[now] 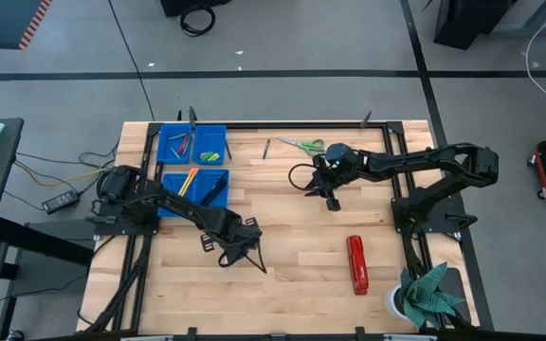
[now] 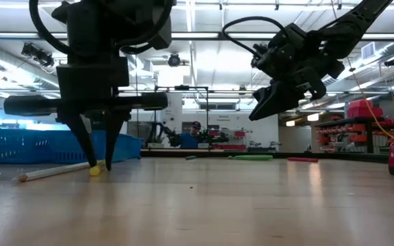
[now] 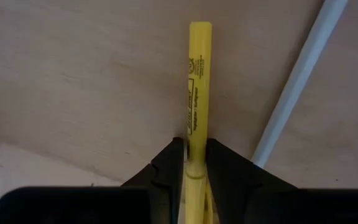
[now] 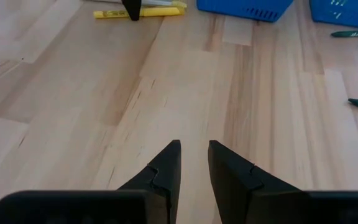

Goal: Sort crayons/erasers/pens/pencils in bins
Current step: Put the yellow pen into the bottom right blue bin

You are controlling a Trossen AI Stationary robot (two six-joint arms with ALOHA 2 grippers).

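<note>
A yellow marker-like stick (image 3: pixel 199 81) with a printed label lies flat on the wooden table, and a white pencil (image 3: pixel 297 81) lies beside it. My left gripper (image 3: pixel 194 146) points straight down over the near-left middle of the table (image 1: pixel 246 248), shut on the yellow stick. My right gripper (image 4: pixel 194 146) hangs open above the table's far middle (image 1: pixel 330 197) with nothing between its fingers. Blue bins (image 1: pixel 194 142) sit at the far left and hold several sticks. My left gripper pinches the yellow stick's barrel (image 3: pixel 196 134), near its middle, between the two fingers. The fingers (image 2: pixel 108 154) come from above, pointing down, and lie across the stick. The stick lies flat on the table.
Green-handled scissors (image 1: pixel 301 144) and a dark stick (image 1: pixel 266 149) lie near the far edge. A red stapler (image 1: pixel 356 263) lies near the right front, with a potted plant (image 1: pixel 429 296) at the corner. Two green sticks (image 4: pixel 353 34) lie beyond my right gripper. Bare wood spans the middle.
</note>
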